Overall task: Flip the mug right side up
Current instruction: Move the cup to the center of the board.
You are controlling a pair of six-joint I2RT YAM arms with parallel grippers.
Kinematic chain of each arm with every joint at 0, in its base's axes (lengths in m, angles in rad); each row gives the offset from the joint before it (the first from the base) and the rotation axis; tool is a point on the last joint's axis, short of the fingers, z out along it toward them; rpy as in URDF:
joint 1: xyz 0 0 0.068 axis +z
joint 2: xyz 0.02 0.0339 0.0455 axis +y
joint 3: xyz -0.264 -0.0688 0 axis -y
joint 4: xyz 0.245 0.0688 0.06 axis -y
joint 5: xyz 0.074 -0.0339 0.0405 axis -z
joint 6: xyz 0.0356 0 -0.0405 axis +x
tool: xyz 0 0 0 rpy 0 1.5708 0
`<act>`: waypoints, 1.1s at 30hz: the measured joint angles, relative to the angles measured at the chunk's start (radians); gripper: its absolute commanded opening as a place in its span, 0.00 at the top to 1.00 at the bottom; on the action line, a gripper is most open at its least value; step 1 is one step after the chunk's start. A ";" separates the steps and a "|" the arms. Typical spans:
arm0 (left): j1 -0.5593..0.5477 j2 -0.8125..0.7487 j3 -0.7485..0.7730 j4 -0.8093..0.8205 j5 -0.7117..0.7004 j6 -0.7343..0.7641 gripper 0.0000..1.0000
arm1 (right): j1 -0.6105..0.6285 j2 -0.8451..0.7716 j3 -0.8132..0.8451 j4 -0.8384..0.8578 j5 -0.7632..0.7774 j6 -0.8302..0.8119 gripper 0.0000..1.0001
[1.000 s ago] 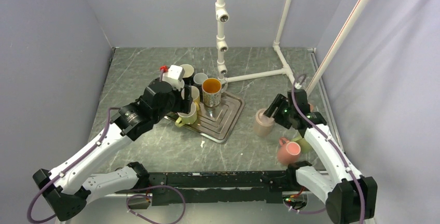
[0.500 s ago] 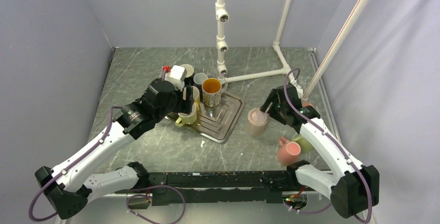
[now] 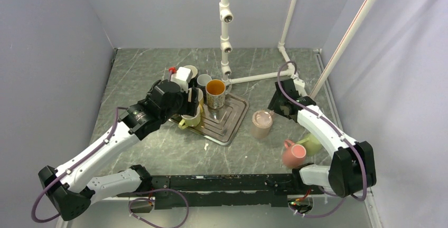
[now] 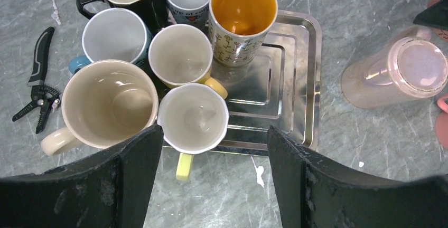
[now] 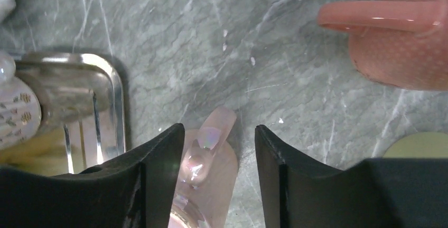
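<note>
- Standing upside down on the grey marbled table, base upward, is a translucent pink mug. It sits just beside the right edge of a metal tray.
- Right gripper reaches in low at the mug's far side. In the wrist view its two black fingers straddle the mug's handle. The jaws are apart, with a gap showing on one side of the handle, so nothing is clamped.
- Left gripper hangs above the tray with its jaws spread wide, holding nothing.
- Below the left gripper, a cluster of upright mugs crowds the tray's left side, among them an orange-lined mug, a yellow-handled mug and a large cream mug.
- Black pliers lie on the table left of the cluster.
- Near the right arm, a salmon-pink mug stands upside down, with a pale green mug beside it.
</note>
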State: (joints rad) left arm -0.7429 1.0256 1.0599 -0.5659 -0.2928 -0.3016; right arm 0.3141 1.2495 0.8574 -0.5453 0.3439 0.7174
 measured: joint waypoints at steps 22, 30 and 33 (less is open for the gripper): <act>0.000 0.100 0.000 0.002 0.162 -0.118 0.24 | -0.006 -0.198 -0.200 -0.070 -0.389 -0.126 0.39; 0.000 0.113 -0.027 0.075 0.342 -0.219 0.26 | 0.004 -0.248 -0.230 -0.078 -0.535 -0.169 0.39; 0.000 0.140 -0.031 0.083 0.382 -0.243 0.25 | 0.044 -0.248 -0.230 -0.076 -0.575 -0.172 0.39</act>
State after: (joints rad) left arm -0.7425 1.1652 1.0286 -0.4831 0.0891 -0.5442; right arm 0.3580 1.0012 0.6270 -0.6212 -0.2310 0.5453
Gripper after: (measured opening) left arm 0.744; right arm 0.610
